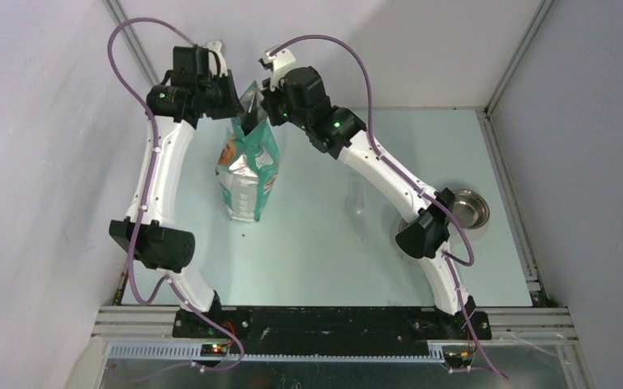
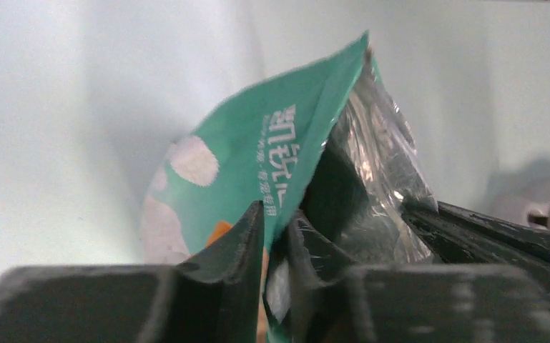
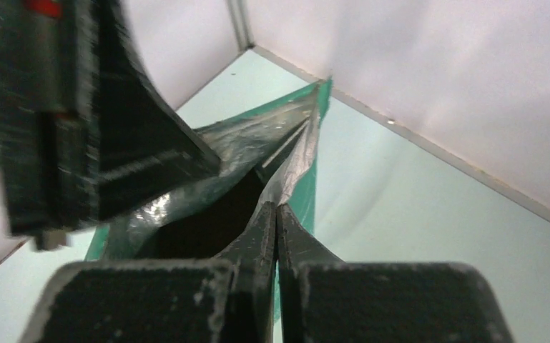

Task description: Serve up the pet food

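The bag (image 1: 247, 174) stands upper centre, open table (image 1: 332, 243) running right to the bowl (image 1: 468, 212). Right jaws pinch its rim; left jaws straddle the other rim, grip unclear; pet food unseen.

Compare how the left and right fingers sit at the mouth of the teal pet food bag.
On the right gripper the fingers are pressed together, pinching the foil rim of the pet food bag; on the left gripper they stand slightly apart with its teal wall between them, a firm pinch unclear. The right gripper takes the mouth's right side, the left gripper its left. Both sit atop the standing, open bag.
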